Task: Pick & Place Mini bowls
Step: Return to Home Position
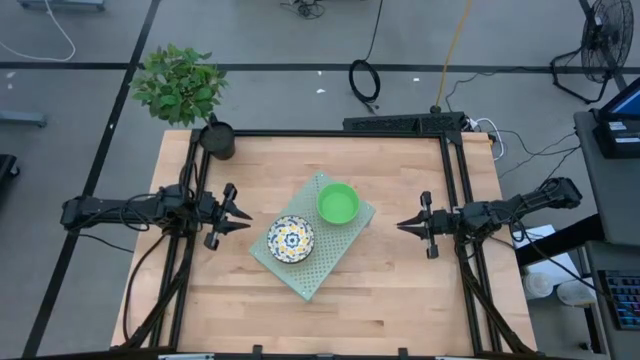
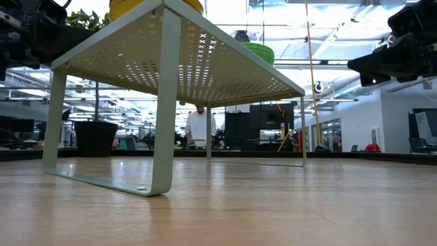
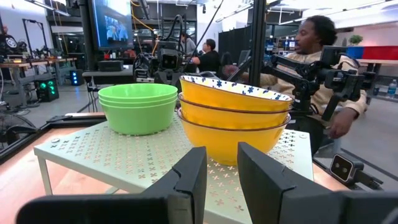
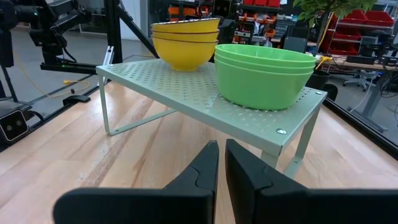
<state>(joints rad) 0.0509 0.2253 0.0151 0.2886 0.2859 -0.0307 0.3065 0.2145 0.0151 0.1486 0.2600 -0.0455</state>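
Fingers of the left gripper (image 1: 244, 217) stood slightly apart and empty; the right gripper (image 1: 401, 226) was closed on nothing. Both hovered beside the rack (image 1: 300, 282), on which sat a stack of green bowls (image 1: 338, 203) and a stack of floral bowls (image 1: 290, 239).

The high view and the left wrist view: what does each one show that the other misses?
Only the high view shows the potted plant and the left claw facing the right claw across the table.

Only the left wrist view shows that the yellow bowls and green bowls are stacks, and a seated person behind them.

Both show the two stacks side by side on the pale green rack.
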